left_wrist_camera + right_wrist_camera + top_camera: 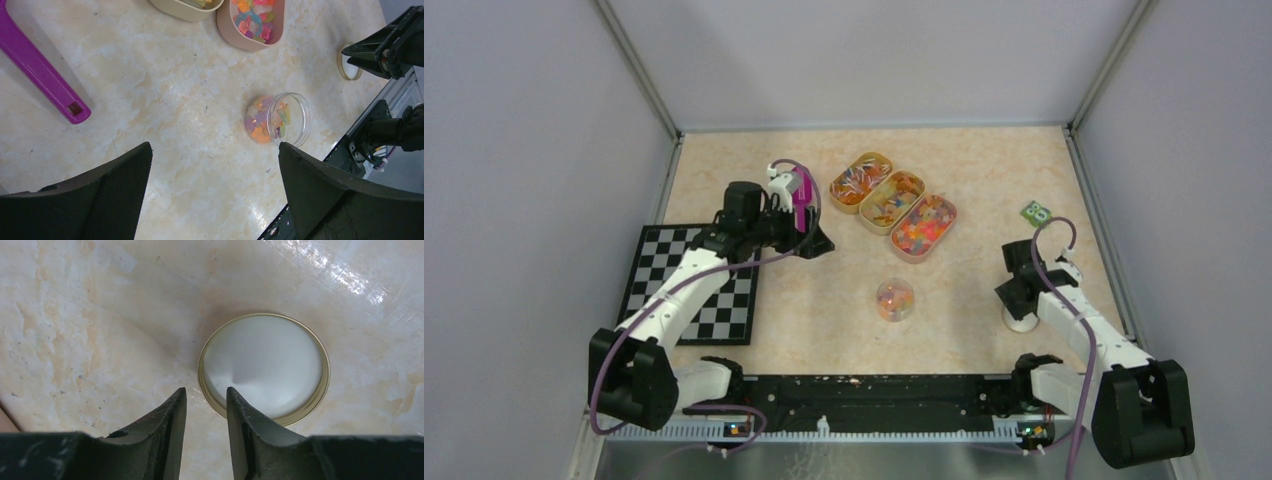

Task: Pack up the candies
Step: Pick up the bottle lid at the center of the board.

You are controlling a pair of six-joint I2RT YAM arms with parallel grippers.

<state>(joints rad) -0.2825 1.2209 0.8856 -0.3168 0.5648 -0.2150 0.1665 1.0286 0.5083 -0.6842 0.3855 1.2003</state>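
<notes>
The candies fill three oval tins (pixel 892 200) at the back of the table, and two of the tins (pixel 252 22) show in the left wrist view. More candies sit in a clear round jar (pixel 895 299) (pixel 277 119) standing open at mid-table. My left gripper (pixel 814 243) (pixel 214 147) hangs wide open over bare table, with nothing between its fingers. A purple scoop (pixel 801 193) (pixel 42 75) lies just beside it. My right gripper (pixel 206 390) (pixel 1016 300) is low over a white, gold-rimmed lid (pixel 264 367) (pixel 1021 320). Its jaws stand narrowly apart, straddling the lid's left rim.
A black-and-white checkerboard (pixel 694 285) lies at the left under my left arm. A small green card (pixel 1036 212) sits at the right, behind my right arm. Grey walls enclose the table on three sides. A black rail (pixel 864 395) runs along the near edge.
</notes>
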